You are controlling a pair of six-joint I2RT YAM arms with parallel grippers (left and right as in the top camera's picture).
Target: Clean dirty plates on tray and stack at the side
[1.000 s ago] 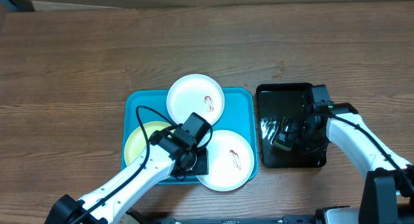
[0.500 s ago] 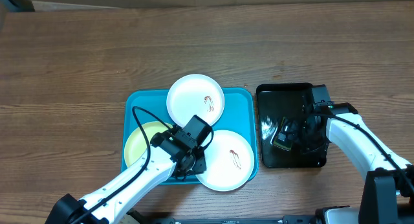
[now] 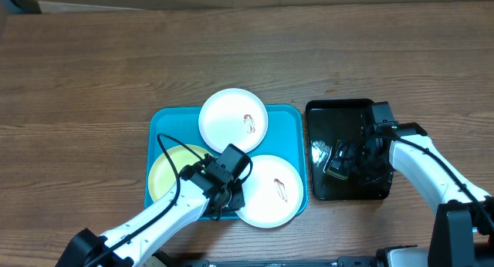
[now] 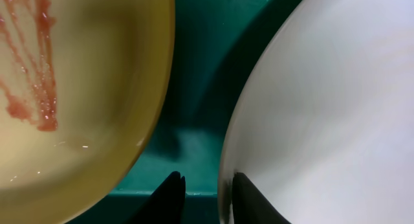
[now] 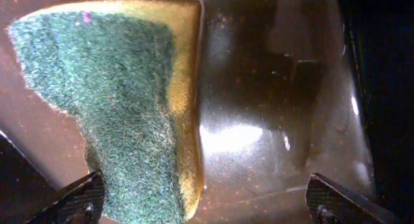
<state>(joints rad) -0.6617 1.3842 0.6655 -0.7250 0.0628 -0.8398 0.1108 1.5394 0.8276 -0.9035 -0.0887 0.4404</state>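
Note:
The turquoise tray (image 3: 164, 122) holds three plates: a white plate (image 3: 231, 119) at the back, a white plate (image 3: 272, 191) at the front right, and a pale yellow plate (image 3: 165, 171) at the front left. All bear reddish-brown smears. My left gripper (image 3: 231, 196) is low between the yellow plate (image 4: 77, 88) and the front white plate (image 4: 323, 107). Its fingers (image 4: 208, 197) are slightly apart and straddle that white plate's rim over the tray floor (image 4: 194, 88). My right gripper (image 3: 349, 160) is open over a green-and-yellow sponge (image 5: 110, 94), jaws (image 5: 207, 201) wide.
A glossy black tray (image 3: 324, 113) stands to the right of the turquoise tray, wet inside, with the sponge (image 3: 336, 165) lying in it. Bare wooden table (image 3: 93, 66) surrounds both trays.
My left gripper has moved a little toward the front of the tray, down to the front white plate's rim. The right arm and the plates have not moved.

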